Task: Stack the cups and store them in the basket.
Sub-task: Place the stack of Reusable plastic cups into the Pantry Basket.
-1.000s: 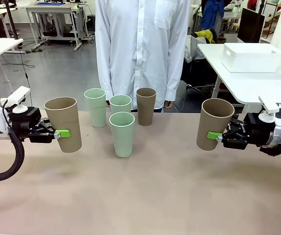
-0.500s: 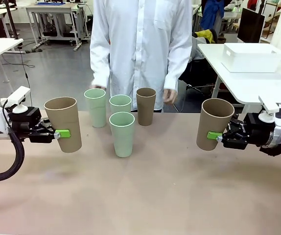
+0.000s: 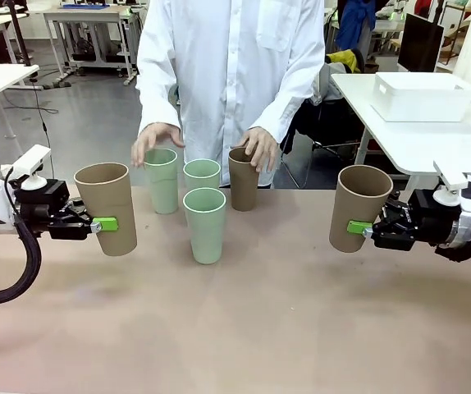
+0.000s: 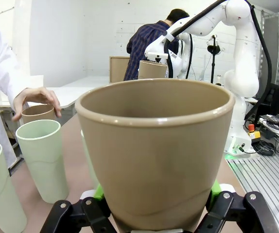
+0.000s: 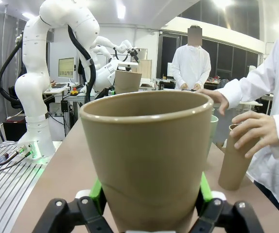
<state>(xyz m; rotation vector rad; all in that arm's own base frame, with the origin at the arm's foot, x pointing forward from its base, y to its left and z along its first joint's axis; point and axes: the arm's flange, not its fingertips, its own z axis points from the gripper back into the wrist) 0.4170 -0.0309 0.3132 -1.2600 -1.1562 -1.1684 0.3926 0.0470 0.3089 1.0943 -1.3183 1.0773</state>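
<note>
Table (image 3: 260,328) w/ person opposite: left fingers (image 3: 106,223) grip a brown cup (image 3: 108,205), right fingers (image 3: 357,226) a second brown cup (image 3: 357,201), both upright, off the surface. Four more cups (image 3: 205,226) stand mid-table, person's hands (image 3: 256,148) at two; basket (image 3: 422,105) sits on side table, right. Align rims, nest gently, avoid hands.

Three mint-green cups (image 3: 205,223); three brown-taupe cups (image 3: 244,178); beige tabletop (image 3: 260,328); basket (image 3: 422,94) white, apparently plain.
</note>
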